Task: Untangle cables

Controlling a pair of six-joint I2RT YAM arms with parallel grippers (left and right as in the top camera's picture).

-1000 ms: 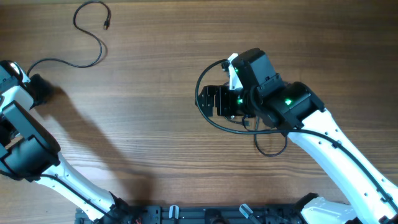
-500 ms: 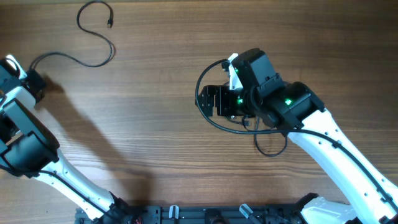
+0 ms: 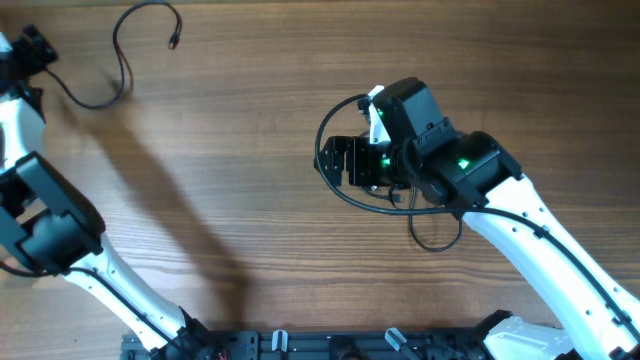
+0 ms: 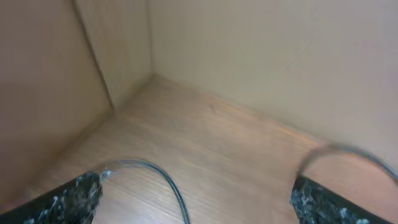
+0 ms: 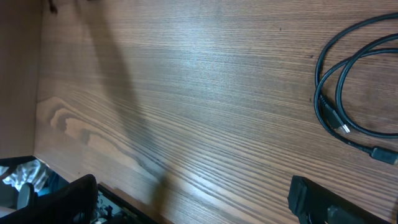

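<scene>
Wood-grain table [image 3: 250, 170] fills the overhead view, and the cables lie well apart on it: a loose strand [image 3: 118, 70] curls across the far-left corner, while a looped cable [image 3: 330, 190] lies beneath the right gripper [image 3: 338, 162] near the middle, partly hidden by that arm. The left gripper [image 3: 28, 47] sits at the very corner of the table, beside the strand's near end, so an outward pull could probably drag the strand over the edge or run the arm out of reach. In the blurred left wrist view, the left gripper [image 4: 196, 186] stands wide apart with nothing pinched. The loose strand [image 4: 169, 182] arcs away from beside one finger [image 4: 74, 196] and seems to brush it at most, so it may slip free on any sideways move. The pale walls [image 4: 249, 56] close ahead could be struck. In the right wrist view, the right gripper [image 5: 194, 186] is likewise spread and empty over bare wood. The looped cable [image 5: 339, 81] lies off to the side with two turns running close together, outside the line of the jaws. Closing here would likely catch nothing, and a careless grab could pinch both turns and tighten the loop.
</scene>
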